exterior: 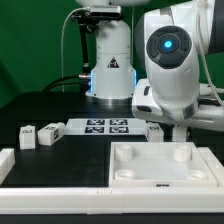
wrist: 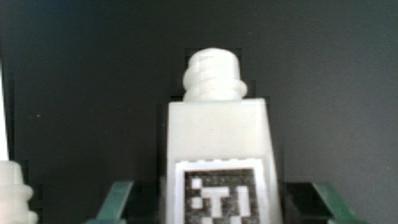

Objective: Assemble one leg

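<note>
In the wrist view one leg point(wrist: 217, 130), a white stubby block with a threaded peg at its far end and a black-and-white tag on its top face, lies on the black table between my fingers. My gripper point(wrist: 221, 204) straddles it, and the jaws are closed on it and grip it. In the exterior view my gripper point(exterior: 172, 131) is low behind the white square panel point(exterior: 140, 172), and the leg point(exterior: 155, 128) is beside it. Two more legs point(exterior: 27, 134) point(exterior: 48, 130) lie at the exterior view's left.
The marker board point(exterior: 105, 126) lies behind the panel, in front of the arm's base point(exterior: 110, 75). A white raised bracket point(exterior: 8, 165) runs along the front left. The peg of another leg point(wrist: 15, 192) shows at the wrist view's edge.
</note>
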Motion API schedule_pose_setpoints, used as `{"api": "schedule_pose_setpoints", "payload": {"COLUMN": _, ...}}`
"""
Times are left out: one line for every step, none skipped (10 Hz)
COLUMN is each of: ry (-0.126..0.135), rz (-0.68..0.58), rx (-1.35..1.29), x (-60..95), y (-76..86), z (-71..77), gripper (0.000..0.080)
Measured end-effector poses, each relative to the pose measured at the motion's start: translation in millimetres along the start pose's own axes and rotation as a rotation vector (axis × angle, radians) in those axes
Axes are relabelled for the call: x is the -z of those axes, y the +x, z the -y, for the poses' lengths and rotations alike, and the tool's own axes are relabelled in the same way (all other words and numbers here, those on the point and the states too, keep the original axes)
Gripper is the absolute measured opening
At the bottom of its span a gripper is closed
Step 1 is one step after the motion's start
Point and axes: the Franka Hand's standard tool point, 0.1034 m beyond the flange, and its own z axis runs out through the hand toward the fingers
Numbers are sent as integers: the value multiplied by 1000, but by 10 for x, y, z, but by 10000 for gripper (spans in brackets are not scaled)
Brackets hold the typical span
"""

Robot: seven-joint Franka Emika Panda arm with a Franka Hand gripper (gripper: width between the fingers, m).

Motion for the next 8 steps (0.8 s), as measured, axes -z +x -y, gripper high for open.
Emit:
{"api": "schedule_pose_setpoints", "payload": {"ry": -3, "rz": 4, "rx": 3, "x": 20, "y": -18, "z": -10, "gripper": 290}}
{"api": "schedule_pose_setpoints", "payload": {"ry": -3, "rz": 11, "rx": 14, "x": 132, "y": -97, "z": -34, "gripper": 290}}
{"api": "schedule_pose_setpoints", "payload": {"ry": -3, "rz": 21, "rx": 24, "x": 289, "y": -201, "z": -45, "gripper": 290}}
{"api": "schedule_pose_setpoints", "payload": {"ry": 1, "rz": 29, "rx": 36, "x": 446, "y": -272, "z": -42, "gripper": 291}}
{"api": "schedule_pose_setpoints", "payload": {"ry": 7, "rz": 30, "rx": 47, "x": 554, "y": -285, "z": -33, "gripper": 291}}
{"api": "schedule_pose_setpoints", "payload": {"ry": 15, "rz": 22, "rx": 54, "x": 636, "y": -254, "z": -16, "gripper": 291}}
{"api": "schedule_pose_setpoints", "payload": {"ry": 21, "rz": -21, "rx": 56, "x": 617, "y": -218, "z": 6, "gripper": 291}}
{"api": "schedule_pose_setpoints", "payload": {"ry": 18, "rz": -17, "rx": 56, "x": 596, "y": -237, "z": -2, "gripper": 291}}
